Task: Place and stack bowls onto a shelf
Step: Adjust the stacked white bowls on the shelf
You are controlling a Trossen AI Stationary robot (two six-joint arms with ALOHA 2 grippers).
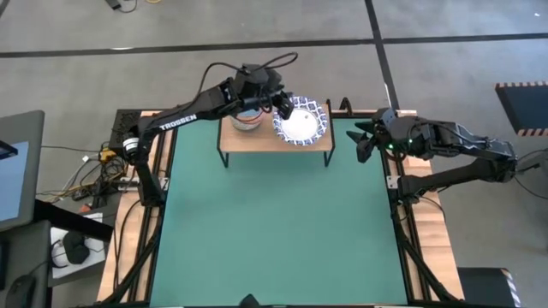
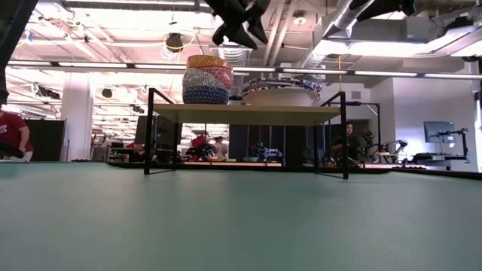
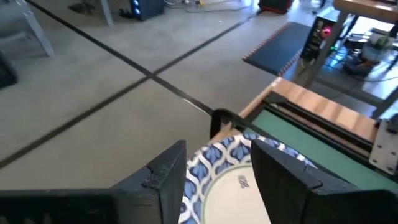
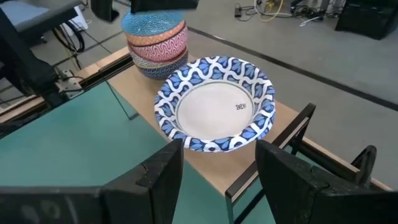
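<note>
On the light-wood shelf (image 1: 257,139) at the table's far edge stands a stack of several small bowls (image 4: 155,43), light blue on top, its bottom bowl on the board. Beside it, toward the right, a wide white bowl with a blue patterned rim (image 4: 214,102) rests on its base. My left gripper (image 3: 219,149) hangs open above the shelf, over the wide bowl's rim (image 3: 214,162), well clear of both in the low view (image 2: 239,26). My right gripper (image 4: 214,155) waits open off the shelf's right end (image 1: 364,141), pointing at the wide bowl.
The green mat (image 1: 282,231) stretches from the shelf toward the near edge. The shelf's thin black legs (image 2: 345,135) stand on it. Black frame rails (image 1: 398,214) run along both table sides. People show in the room behind the table (image 2: 11,135).
</note>
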